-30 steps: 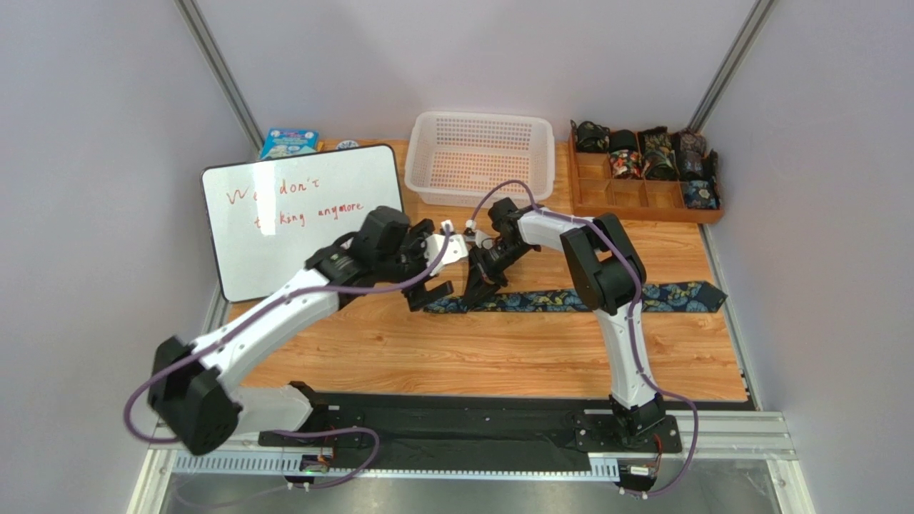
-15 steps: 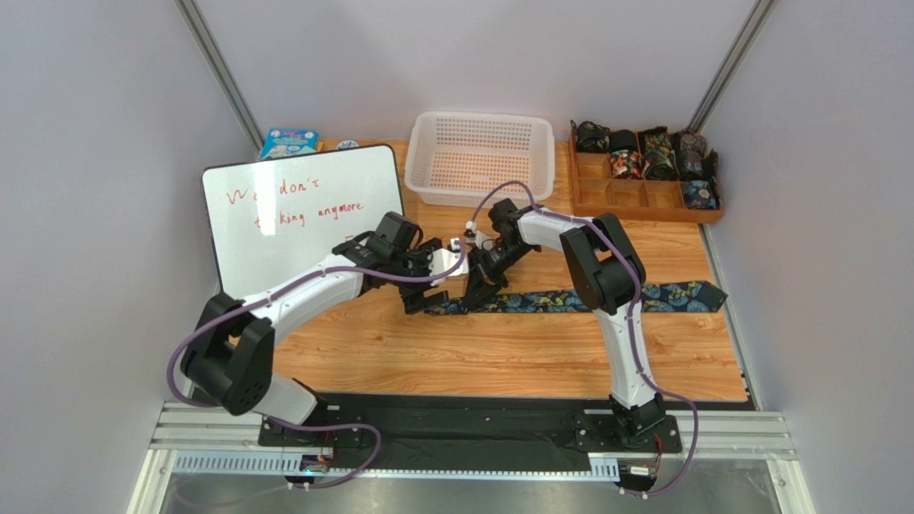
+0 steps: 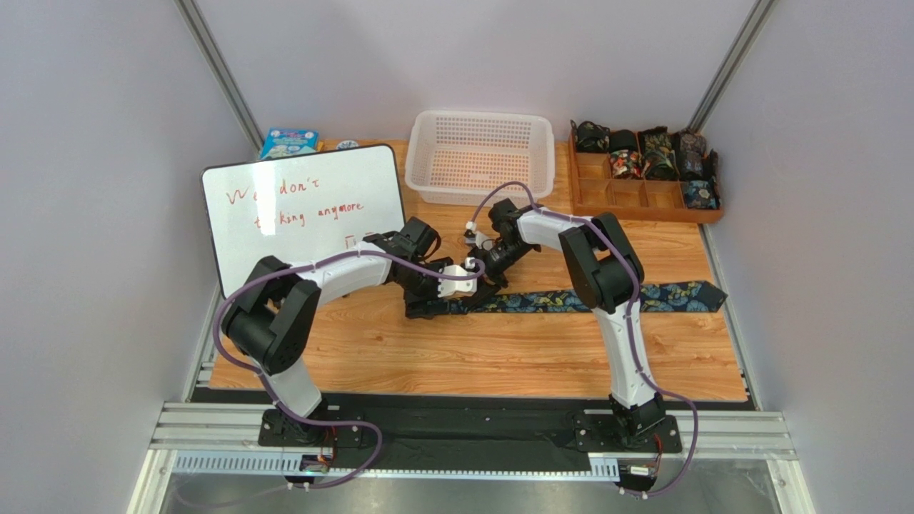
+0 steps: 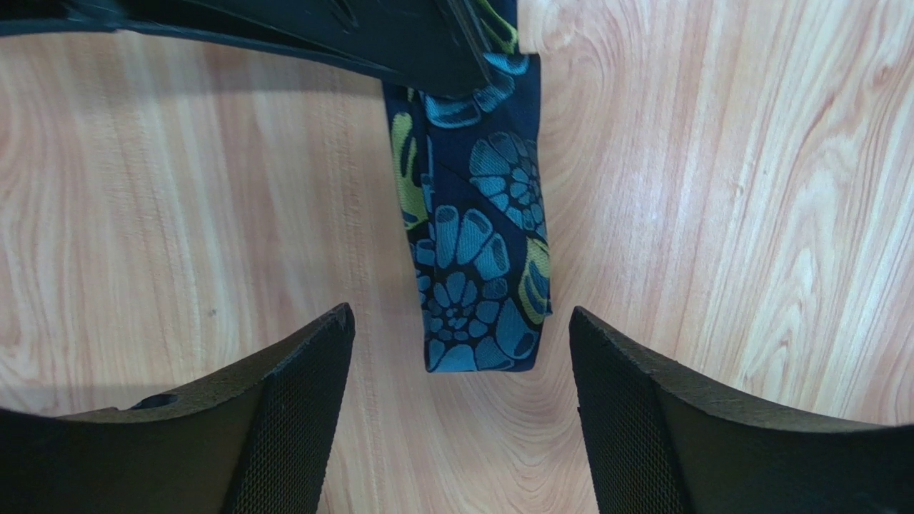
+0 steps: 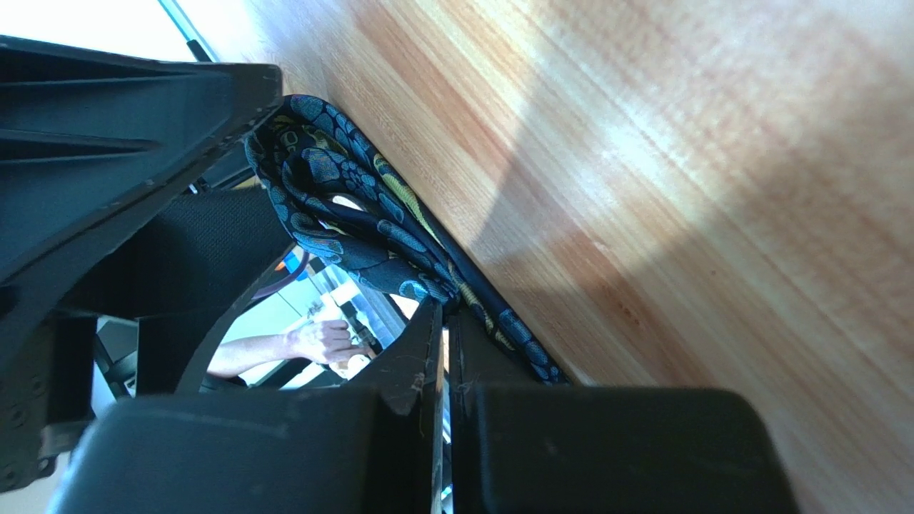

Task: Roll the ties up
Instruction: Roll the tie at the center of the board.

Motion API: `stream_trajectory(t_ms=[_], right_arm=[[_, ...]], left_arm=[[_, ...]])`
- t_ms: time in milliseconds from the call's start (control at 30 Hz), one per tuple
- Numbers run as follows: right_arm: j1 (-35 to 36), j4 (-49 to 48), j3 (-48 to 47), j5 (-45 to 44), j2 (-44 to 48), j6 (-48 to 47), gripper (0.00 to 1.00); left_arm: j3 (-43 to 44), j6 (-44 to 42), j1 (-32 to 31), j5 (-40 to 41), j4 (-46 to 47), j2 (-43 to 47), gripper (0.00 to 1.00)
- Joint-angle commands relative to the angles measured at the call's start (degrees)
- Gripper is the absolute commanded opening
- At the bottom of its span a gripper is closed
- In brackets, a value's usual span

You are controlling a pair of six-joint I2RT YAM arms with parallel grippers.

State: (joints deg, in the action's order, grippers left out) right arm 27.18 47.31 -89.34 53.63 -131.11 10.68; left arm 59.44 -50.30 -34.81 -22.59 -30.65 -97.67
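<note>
Inside the spread left tool, the tie end lies untouched.

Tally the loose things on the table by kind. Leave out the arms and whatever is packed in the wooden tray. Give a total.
Whiteboard: 1
White basket: 1
Wooden tray: 1
Unrolled tie: 1
Blue packet: 1
Total: 5

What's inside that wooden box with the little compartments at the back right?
Rolled ties fill the wooden box's back row; one more sits front right. The other front compartments show bare wood. Anything beneath the rolls is covered.
</note>
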Motion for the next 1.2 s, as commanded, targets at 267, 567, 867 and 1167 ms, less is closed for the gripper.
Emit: stream_trajectory(t_ms=[267, 567, 867, 1167], right_arm=[[-0.4, -0.7, -1.9, -3.2, -2.4, 0.1, 0.00], [-0.5, -0.7, -2.2, -3.0, -2.8, 1.1, 0.00], [-0.3, -1.4, -2.1, -1.7, -2.7, 2.2, 0.00], [-0.9, -2.3, -1.9, 1.5, -1.5, 3.8, 0.01]], left_arm=[[4.3, -2.2, -0.9, -3.0, -3.0, 1.2, 0.52], [8.9, 1.4, -3.5, -6.2, -4.9, -0.1, 0.46], [14.6, 4.0, -5.9, -2.9, -5.6, -7.1, 0.43], [18.4, 3.4, -7.2, 0.3, -9.5, -12.1, 0.42]])
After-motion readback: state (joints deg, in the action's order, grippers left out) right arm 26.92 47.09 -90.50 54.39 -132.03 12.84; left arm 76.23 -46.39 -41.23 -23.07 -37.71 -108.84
